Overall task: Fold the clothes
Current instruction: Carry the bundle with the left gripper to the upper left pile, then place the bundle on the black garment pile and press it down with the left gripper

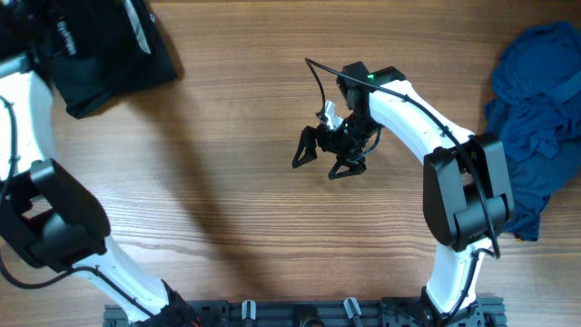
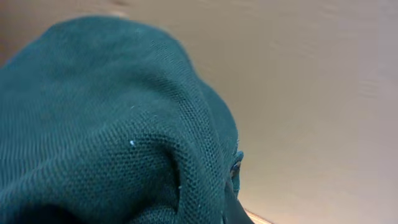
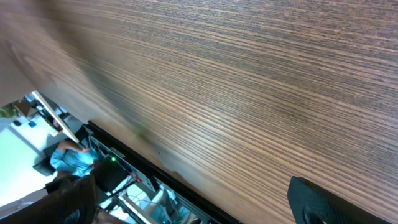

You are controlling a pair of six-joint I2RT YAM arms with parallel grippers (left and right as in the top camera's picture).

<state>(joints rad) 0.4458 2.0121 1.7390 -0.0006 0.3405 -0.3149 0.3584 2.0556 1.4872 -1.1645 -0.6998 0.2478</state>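
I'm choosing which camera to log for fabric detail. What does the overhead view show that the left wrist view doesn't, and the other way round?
Only overhead: the right pincer, open and empty above bare wood, both arms, the blue clothes pile at the right edge, and where the dark shirt sits, at the top left corner. Only left wrist: the shirt's knit weave up close, bunched and filling most of the frame. Both: the dark shirt and the wooden table.

Only illegibly small white lettering (image 1: 64, 36) on the black shirt (image 1: 127, 64), nothing legible elsewhere.
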